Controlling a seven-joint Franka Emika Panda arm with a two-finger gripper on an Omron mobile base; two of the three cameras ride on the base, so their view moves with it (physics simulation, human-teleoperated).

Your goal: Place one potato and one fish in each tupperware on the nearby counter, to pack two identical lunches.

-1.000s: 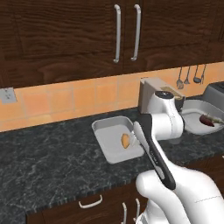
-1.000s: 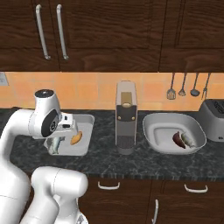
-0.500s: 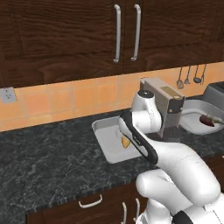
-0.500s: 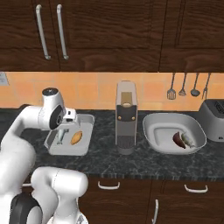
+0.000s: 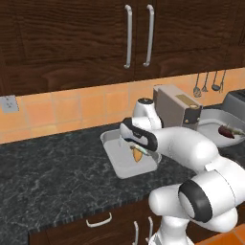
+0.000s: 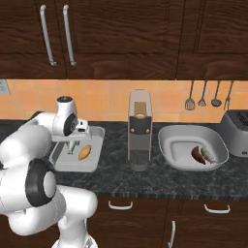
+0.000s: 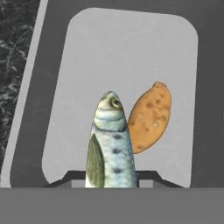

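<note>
From the hand view I see my pincer (image 7: pixel 111 181) clamped on a fish (image 7: pixel 110 142), whose head points away from the camera and hangs over the pale floor of a tupperware tray (image 7: pixel 131 52). A potato (image 7: pixel 150 117) lies on that tray floor just beside the fish, to its right in this view; I cannot tell from here whether the two touch. In the right base view the pincer (image 6: pixel 72 147) sits low over the same tray (image 6: pixel 94 160), with the fish (image 6: pixel 72 147) a small pale sliver under the hand and the potato (image 6: pixel 85 152) next to it inside the rim. The tray rests on the dark marbled tabletop (image 6: pixel 145 177), left of a tall grey coffee machine (image 6: pixel 139 128). Right of that machine lies a second tray (image 6: pixel 174 145), holding a dark reddish lump (image 6: pixel 197 154) and another fish (image 6: pixel 209 154) close together; at this size the lump's shape is hard for me to read. A toaster (image 6: pixel 236 131) stands at the far right and utensils (image 6: pixel 206 94) hang on the tiled wall. In the left base view my arm covers part of the near tray (image 5: pixel 119 165), where the potato (image 5: pixel 137 154) peeks out beneath the wrist.
</note>
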